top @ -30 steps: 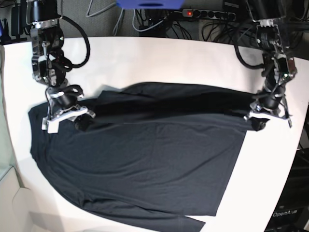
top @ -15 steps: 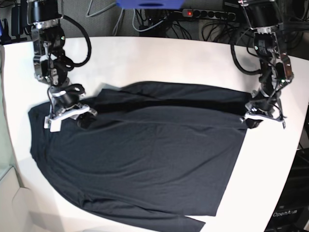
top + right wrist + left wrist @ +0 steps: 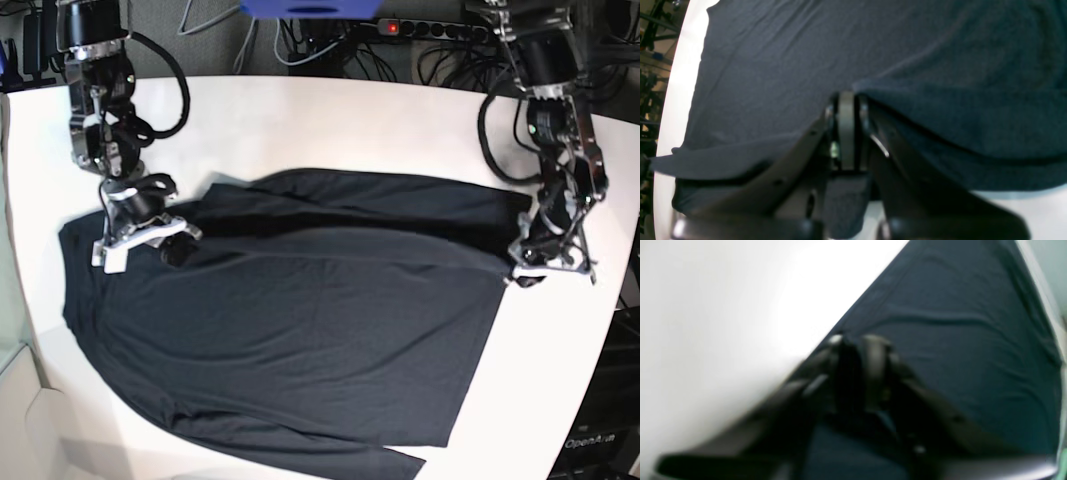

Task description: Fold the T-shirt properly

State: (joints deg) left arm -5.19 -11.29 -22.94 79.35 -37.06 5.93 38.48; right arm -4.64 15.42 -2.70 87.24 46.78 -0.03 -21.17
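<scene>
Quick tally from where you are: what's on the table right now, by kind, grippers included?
T-shirt: 1
Grippers: 2, left gripper and right gripper
Table: 1
Total: 4

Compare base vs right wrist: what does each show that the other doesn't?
Base only: the whole T-shirt spread on the white table, the left gripper at its far corner, cables behind. Right wrist only: a close look at the right gripper, jaws shut on a raised fold of cloth. Both: the dark shirt, the white table, and the right gripper.
</scene>
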